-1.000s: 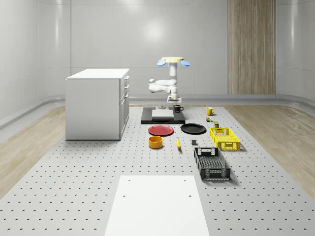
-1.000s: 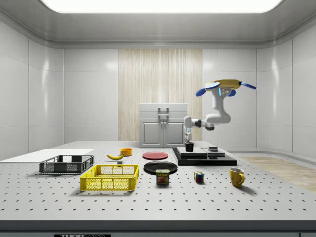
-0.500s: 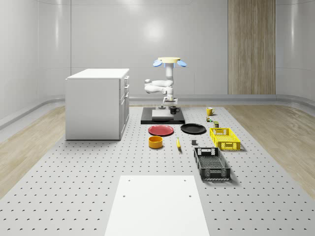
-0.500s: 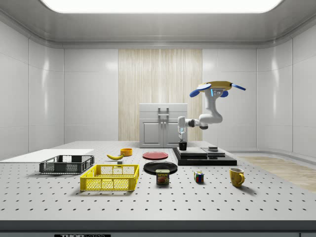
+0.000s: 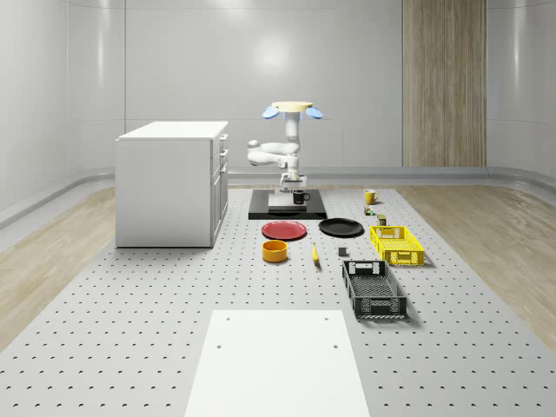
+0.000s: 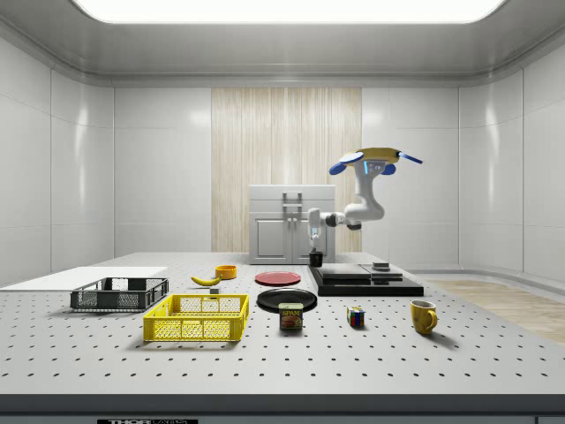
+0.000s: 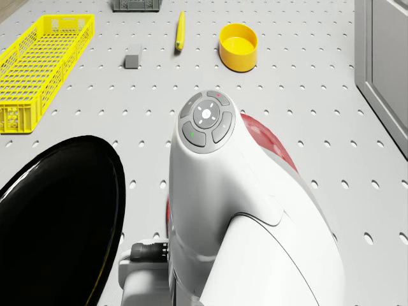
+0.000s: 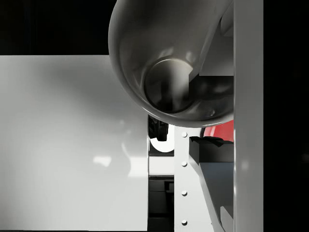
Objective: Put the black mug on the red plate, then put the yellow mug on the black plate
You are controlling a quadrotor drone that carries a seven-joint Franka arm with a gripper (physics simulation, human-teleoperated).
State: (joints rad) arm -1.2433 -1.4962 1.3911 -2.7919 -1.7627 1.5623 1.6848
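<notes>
Since the earlier frames, the drone [image 5: 292, 109] and its arm have been carried from above the far edge of the black platform [image 5: 287, 211] toward the red plate [image 5: 284, 230], and the black mug [image 5: 298, 197] has travelled with them. The drone is now seen hovering above the platform's near half. The claw [image 6: 315, 253] is closed on the black mug, which is held upright and clear of the platform, just above its edge on the red-plate side in the side view. In the wrist view the mug's hollow interior [image 8: 174, 82] is seen from directly above, with a sliver of red beyond it.

From the claw, the red plate lies lower and a short way beyond the platform edge, so the carry is judged about half done: further travel toward the plate, then a descent, seems needed. The yellow mug [image 5: 369, 197] stands untouched on the surface, well apart from the black plate [image 5: 340, 228].
</notes>
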